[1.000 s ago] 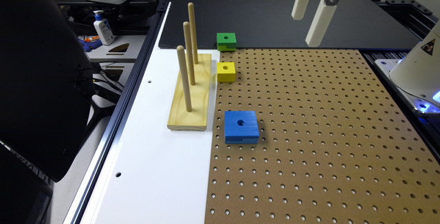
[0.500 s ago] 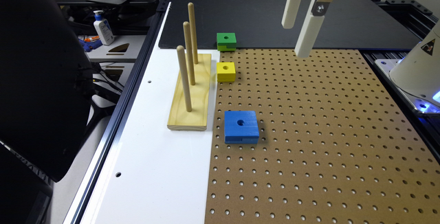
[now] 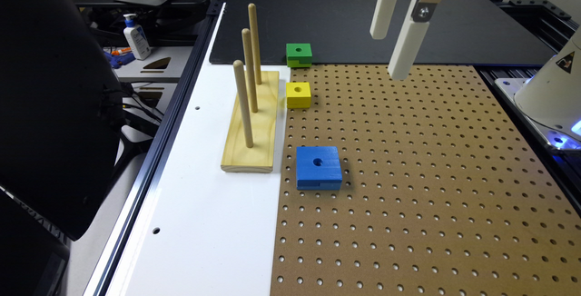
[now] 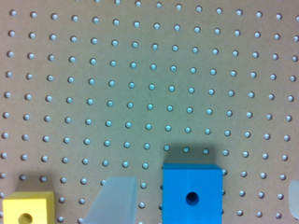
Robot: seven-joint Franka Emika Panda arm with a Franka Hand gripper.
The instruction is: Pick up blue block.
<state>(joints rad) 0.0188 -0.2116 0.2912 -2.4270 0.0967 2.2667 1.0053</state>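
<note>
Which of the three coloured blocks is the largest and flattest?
The blue block, lying on the pegboard by the near end of the peg stand. The yellow cube and the green cube are smaller and more cubic.

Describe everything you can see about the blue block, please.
The blue block is a flat, square, bright-blue piece that looks like painted wood. It has a round hole in the centre and a notch along one lower side edge. It lies flat on the brown pegboard, beside the wooden peg stand. Nothing grips or touches it from above.
</note>
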